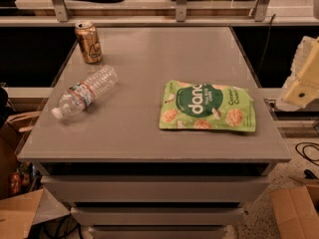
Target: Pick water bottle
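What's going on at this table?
A robot is meant to pick up the water bottle, which lies on its side near the left edge of the table, cap pointing front-left. Nothing holds it: the gripper hangs off to the right, beyond the table. A can stands behind the bottle, and a green snack bag lies flat to its right.

Grey table (149, 148) sitting on stacked drawer fronts (154, 188), speckled floor (259, 218) showing bottom right. Cardboard boxes (15, 210) flanking the base on both sides. Black cable (306, 151) lying on the floor, right. Pale counter (149, 1) running behind, metal struts (182, 4) standing on it. Gripper (301, 83) hanging at right edge, off the table.
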Action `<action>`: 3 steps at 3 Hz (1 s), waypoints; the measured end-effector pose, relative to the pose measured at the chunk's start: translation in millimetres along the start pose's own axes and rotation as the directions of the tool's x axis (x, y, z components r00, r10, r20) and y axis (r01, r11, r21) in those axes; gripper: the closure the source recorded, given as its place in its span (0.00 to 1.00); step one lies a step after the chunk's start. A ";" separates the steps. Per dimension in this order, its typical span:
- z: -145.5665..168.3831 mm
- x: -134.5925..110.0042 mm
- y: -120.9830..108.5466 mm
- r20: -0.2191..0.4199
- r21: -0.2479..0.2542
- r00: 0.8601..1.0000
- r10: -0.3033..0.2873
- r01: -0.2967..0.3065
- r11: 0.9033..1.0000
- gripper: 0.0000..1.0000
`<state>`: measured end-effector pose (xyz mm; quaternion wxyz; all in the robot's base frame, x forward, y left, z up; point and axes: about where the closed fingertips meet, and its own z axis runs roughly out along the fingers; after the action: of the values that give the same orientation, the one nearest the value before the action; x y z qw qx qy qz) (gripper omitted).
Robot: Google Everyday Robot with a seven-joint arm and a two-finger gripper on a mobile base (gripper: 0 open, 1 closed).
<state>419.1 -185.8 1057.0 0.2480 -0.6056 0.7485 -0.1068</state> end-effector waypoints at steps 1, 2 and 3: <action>-11.7 -1.5 -1.4 -0.001 0.021 1.000 -0.007 0.007 1.000 0.00; -11.4 -6.9 -2.2 -0.013 0.014 0.999 -0.031 0.031 0.999 0.00; -0.1 -18.8 -5.3 0.000 -0.009 0.997 -0.073 0.073 0.997 0.00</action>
<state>426.3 -169.1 1064.1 0.2411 -0.6335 0.7266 -0.1126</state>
